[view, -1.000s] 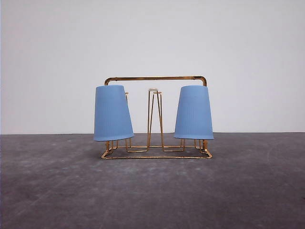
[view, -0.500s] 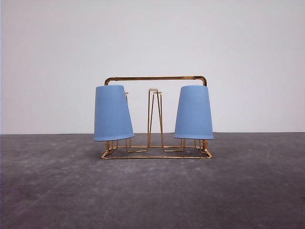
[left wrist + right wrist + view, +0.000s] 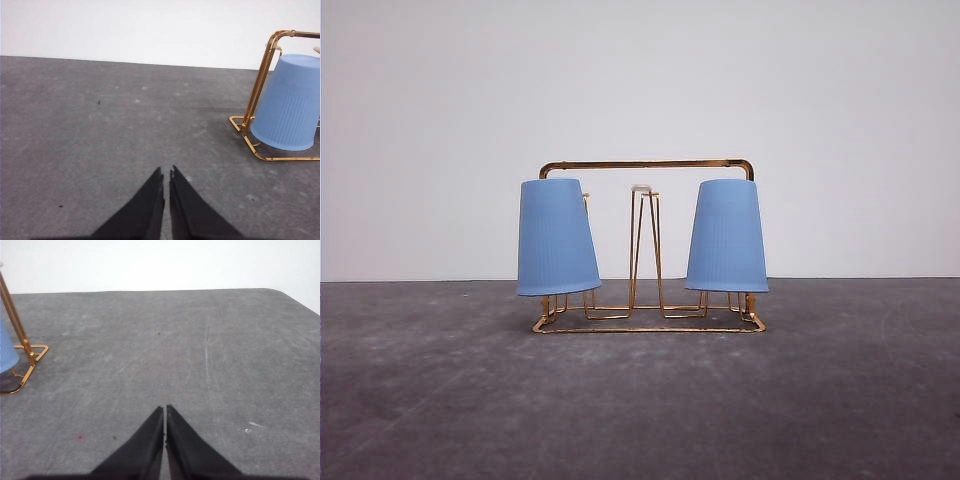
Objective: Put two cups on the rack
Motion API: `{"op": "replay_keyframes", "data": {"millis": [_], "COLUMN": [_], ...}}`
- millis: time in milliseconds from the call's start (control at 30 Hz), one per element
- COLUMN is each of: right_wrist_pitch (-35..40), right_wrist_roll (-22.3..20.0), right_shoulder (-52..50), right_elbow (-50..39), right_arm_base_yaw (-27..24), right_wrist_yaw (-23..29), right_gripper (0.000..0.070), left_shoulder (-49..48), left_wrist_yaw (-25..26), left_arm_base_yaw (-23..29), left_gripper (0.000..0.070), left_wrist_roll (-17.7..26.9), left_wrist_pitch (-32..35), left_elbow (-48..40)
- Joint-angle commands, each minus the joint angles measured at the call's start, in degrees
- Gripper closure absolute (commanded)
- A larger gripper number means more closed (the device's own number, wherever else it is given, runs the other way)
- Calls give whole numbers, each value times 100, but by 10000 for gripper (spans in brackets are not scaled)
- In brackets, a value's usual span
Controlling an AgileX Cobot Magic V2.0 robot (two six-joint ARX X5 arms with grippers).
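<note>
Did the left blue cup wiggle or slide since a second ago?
No. The left cup sits upside down at the same end of the rack, at the same tilt under the handle.

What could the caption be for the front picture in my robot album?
Two blue cups, left one and right one, sit upside down on a gold wire rack on a grey table.

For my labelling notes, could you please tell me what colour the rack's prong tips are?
White tips on the gold rack, clearest in the front view.
</note>
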Motion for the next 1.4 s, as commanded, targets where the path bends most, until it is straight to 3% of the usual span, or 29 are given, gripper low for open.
{"op": "replay_keyframes", "data": {"millis": [0, 1367], "right_wrist_pitch": [59, 59], "right_wrist_roll": [59, 59], "right_shoulder": [-4, -4], "right_elbow": [-9, -9], "right_arm_base_yaw": [7, 7], "right_wrist_yaw": [-2, -2], "right_gripper": [694, 694], "left_shoulder": [0, -1], "left_wrist_yaw": [-14, -14], "left_arm_base_yaw": [-4, -4], "left_gripper": [700, 700], "left_wrist_roll": [35, 35], "left_wrist_pitch": [66, 66], "left_elbow": [-81, -81]}}
